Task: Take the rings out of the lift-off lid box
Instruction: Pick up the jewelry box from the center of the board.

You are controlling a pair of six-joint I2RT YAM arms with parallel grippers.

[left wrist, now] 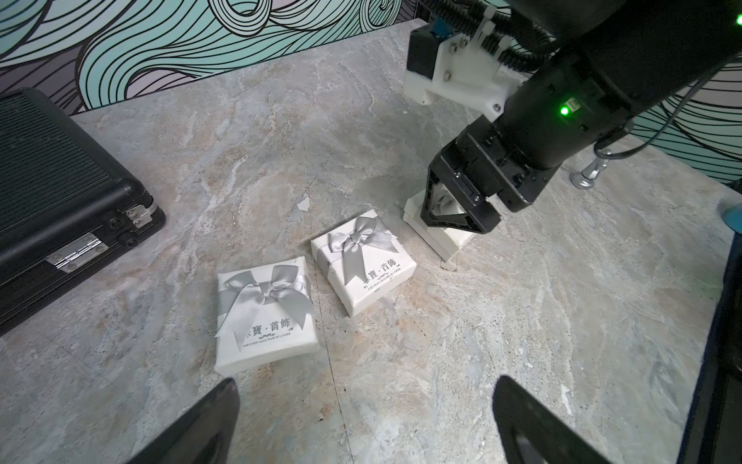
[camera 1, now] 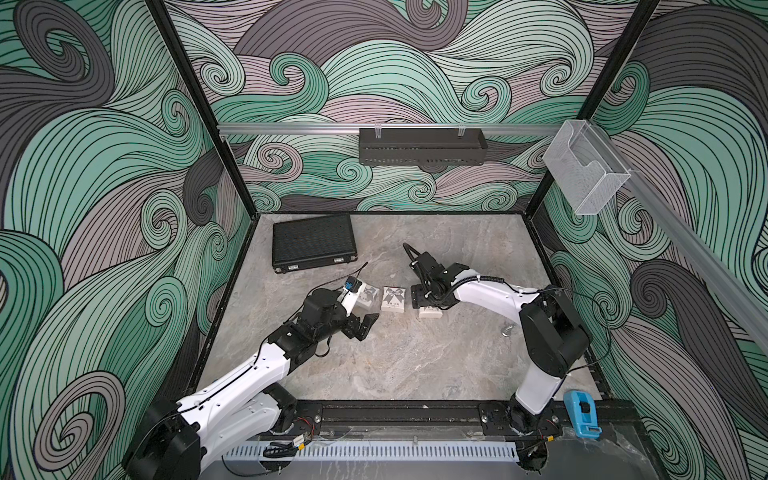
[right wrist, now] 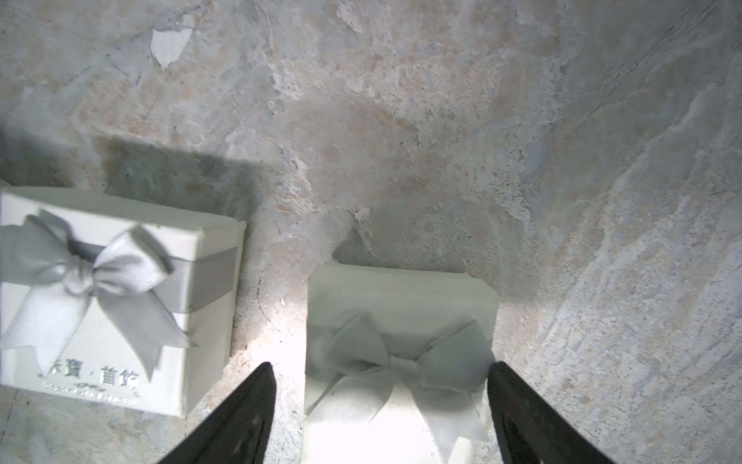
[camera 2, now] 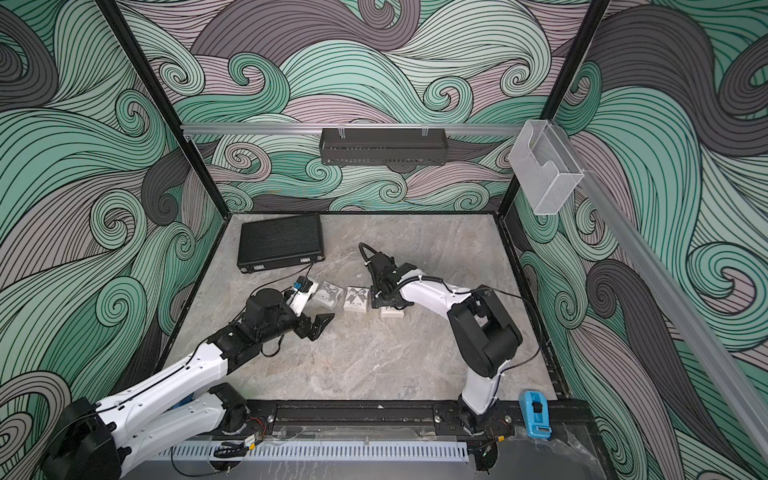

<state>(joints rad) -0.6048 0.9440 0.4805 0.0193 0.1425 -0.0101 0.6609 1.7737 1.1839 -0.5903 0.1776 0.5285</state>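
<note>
You had the right gripper [right wrist: 381,363] spread wide; the lift-off lid box [right wrist: 401,297] lay between its fingers, lid on, not clamped.

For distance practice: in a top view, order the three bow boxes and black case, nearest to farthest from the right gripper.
1. Rightmost box, under the right gripper.
2. Middle box, alongside.
3. Leftmost box, by left arm.
4. Black case, far-left corner.
</note>
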